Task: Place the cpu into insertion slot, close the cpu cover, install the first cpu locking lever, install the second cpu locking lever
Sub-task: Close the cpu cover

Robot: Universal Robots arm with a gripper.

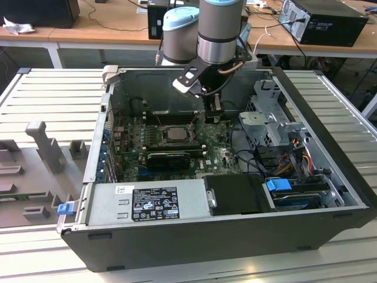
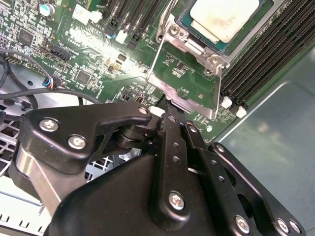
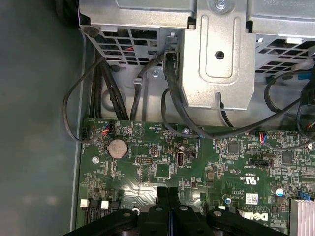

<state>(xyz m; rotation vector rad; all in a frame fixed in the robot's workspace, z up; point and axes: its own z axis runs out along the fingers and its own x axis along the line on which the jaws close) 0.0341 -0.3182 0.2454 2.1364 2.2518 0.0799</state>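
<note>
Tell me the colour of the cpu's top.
Pale silvery-grey, almost cream in the light; the cpu shows best in the second wrist view.

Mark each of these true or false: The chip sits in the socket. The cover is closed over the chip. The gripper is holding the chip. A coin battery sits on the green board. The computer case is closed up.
1. The chip sits in the socket. True.
2. The cover is closed over the chip. False: it stands open, off the chip, with green board showing through its window.
3. The gripper is holding the chip. False: its fingers are together beside the open cover's edge, and the chip lies in the socket.
4. A coin battery sits on the green board. True, in the first wrist view.
5. The computer case is closed up. False: it lies open, its inside showing.
</note>
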